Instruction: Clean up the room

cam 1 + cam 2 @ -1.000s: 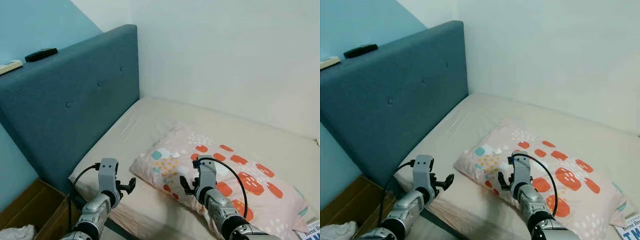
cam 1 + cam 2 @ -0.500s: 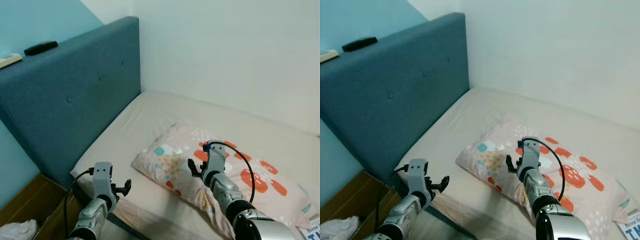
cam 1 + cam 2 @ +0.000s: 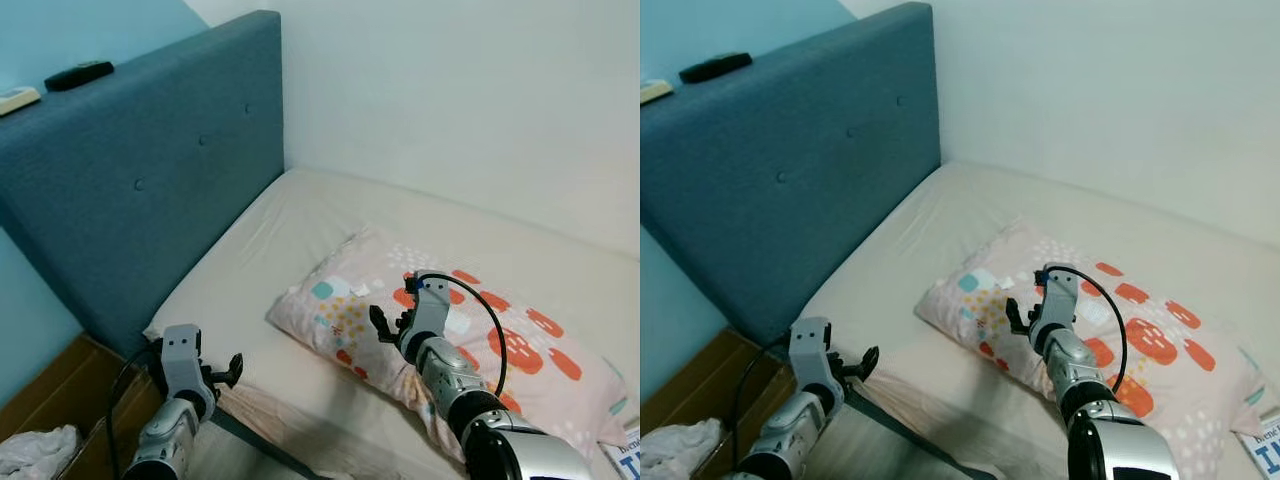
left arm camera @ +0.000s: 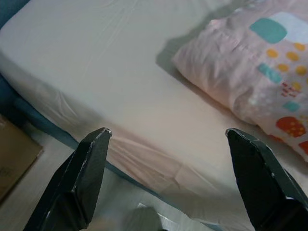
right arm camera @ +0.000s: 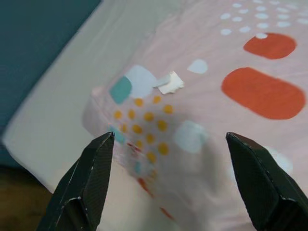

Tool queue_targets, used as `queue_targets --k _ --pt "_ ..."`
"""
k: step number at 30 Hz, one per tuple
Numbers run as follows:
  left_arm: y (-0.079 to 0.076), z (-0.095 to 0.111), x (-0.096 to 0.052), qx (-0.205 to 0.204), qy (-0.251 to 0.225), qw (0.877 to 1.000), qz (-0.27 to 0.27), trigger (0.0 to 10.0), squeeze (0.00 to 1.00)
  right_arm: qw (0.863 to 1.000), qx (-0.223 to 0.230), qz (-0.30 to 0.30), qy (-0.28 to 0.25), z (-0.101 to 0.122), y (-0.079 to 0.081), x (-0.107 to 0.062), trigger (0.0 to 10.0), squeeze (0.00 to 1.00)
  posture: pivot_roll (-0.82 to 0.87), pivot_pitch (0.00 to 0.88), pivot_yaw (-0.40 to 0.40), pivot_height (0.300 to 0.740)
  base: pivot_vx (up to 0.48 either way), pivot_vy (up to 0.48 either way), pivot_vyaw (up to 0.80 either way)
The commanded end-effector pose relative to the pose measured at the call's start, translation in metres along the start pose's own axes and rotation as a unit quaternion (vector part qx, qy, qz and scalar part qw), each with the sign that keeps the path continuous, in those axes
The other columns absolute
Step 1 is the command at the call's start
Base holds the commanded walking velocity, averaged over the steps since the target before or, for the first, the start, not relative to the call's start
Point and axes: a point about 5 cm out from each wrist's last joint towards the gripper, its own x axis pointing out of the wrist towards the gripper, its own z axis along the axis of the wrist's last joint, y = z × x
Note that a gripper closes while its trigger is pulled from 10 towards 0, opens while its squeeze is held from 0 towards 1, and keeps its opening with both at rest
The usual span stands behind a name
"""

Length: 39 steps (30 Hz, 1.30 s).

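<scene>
Beige-sheeted bed with blue padded headboard: tidy-up judged barely begun. Pink pillow with orange and teal patches askew at centre; small white paper scrap lying on it, uncollected. Right hand spread wide above pillow, empty. Left hand wide, low at 7 o'clock.

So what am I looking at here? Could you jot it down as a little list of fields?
place: bedroom, bed with blue headboard
on the bed: patterned pillow with a small paper scrap on it
right claw: open, over the pillow's near end
left claw: open, low at the bed's near corner
on the headboard: dark remote
beside the bed: cardboard box with white cloth
</scene>
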Motion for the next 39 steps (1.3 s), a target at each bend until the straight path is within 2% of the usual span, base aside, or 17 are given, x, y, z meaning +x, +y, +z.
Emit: queue_targets --k 1,3,5,17,18,19,21,22,23,25,26,27,31,34,35,39 --pt "0.006 -0.003 -0.004 0.002 0.002 1.0 0.008 10.0 0.0 0.999 0.042 0.004 -0.003 0.0 0.002 0.0 10.0 0.0 0.03 0.141 -0.044 0.645 0.0 0.0 0.0" --pt "0.006 -0.002 -0.004 0.003 -0.002 1.0 0.007 10.0 0.0 0.996 0.09 0.009 -0.01 0.001 0.005 0.001 10.0 0.0 0.04 0.131 -0.047 0.635 0.0 0.0 0.0" --pt "0.006 0.001 -0.004 0.004 -0.008 1.0 0.006 10.0 0.0 0.993 0.116 0.012 -0.011 -0.001 0.009 0.002 10.0 0.0 0.04 0.138 -0.051 0.625 0.0 0.0 0.0" --pt "0.001 0.006 -0.001 0.014 -0.019 1.0 -0.005 10.0 0.0 0.986 0.166 0.017 -0.016 -0.004 0.013 0.002 10.0 0.0 0.04 0.148 -0.052 0.591 0.0 0.0 0.0" --pt "0.0 0.004 -0.002 0.019 -0.018 1.0 -0.01 10.0 0.0 0.978 0.204 0.018 -0.038 0.001 0.009 0.002 10.0 0.0 0.05 0.162 -0.049 0.591 0.0 0.0 0.0" --pt "0.0 0.004 -0.002 0.021 -0.017 1.0 -0.011 10.0 0.0 0.974 0.219 0.019 -0.048 0.003 0.007 0.001 10.0 0.0 0.05 0.162 -0.049 0.591 0.0 0.0 0.0" --pt "0.0 0.004 -0.002 0.021 -0.017 1.0 -0.011 10.0 0.0 0.974 0.219 0.019 -0.048 0.003 0.007 0.001 10.0 0.0 0.05 0.162 -0.049 0.591 0.0 0.0 0.0" --pt "0.0 0.003 -0.003 0.024 -0.017 0.999 -0.013 10.0 0.0 0.968 0.242 0.018 -0.061 0.007 0.004 0.001 10.0 0.0 0.06 0.172 -0.046 0.591 0.0 0.0 0.0" --pt "0.0 0.003 -0.003 0.024 -0.017 0.999 -0.013 10.0 0.0 0.968 0.242 0.018 -0.061 0.007 0.004 0.001 10.0 0.0 0.06 0.172 -0.046 0.591 0.0 0.0 0.0" --pt "0.002 0.001 -0.008 0.036 -0.02 0.999 -0.019 10.0 0.0 0.947 0.308 0.012 -0.093 0.017 -0.004 0.001 10.0 0.0 0.1 0.205 -0.039 0.591 0.0 0.0 0.0" --pt "0.002 0.001 -0.008 0.036 -0.02 0.999 -0.019 10.0 0.0 0.947 0.308 0.012 -0.093 0.017 -0.004 0.001 10.0 0.0 0.1 0.205 -0.039 0.591 0.0 0.0 0.0" --pt "0.005 -0.001 -0.012 0.044 -0.022 0.999 -0.021 10.0 0.0 0.936 0.336 0.015 -0.107 0.022 -0.005 0.002 10.0 0.0 0.11 0.223 -0.036 0.591 0.0 0.0 0.0" --pt "0.008 -0.002 -0.017 0.055 -0.024 0.998 -0.023 10.0 0.0 0.932 0.345 0.018 -0.111 0.025 -0.003 0.003 10.0 0.0 0.13 0.24 -0.032 0.591 0.0 0.0 0.0" --pt "0.01 -0.001 -0.031 0.096 -0.033 0.994 -0.039 10.0 0.0 0.927 0.358 0.032 -0.109 0.03 0.01 0.007 10.0 0.0 0.18 0.291 -0.016 0.591 0.0 0.0 0.0" --pt "0.01 -0.001 -0.031 0.096 -0.033 0.994 -0.039 10.0 0.0 0.927 0.358 0.032 -0.109 0.03 0.01 0.007 10.0 0.0 0.18 0.291 -0.016 0.591 0.0 0.0 0.0" --pt "0.001 0.003 -0.041 0.144 -0.044 0.986 -0.072 10.0 0.0 0.91 0.396 0.018 -0.123 0.035 0.011 0.009 10.0 0.0 0.2 0.322 -0.001 0.591 0.0 0.0 0.0"
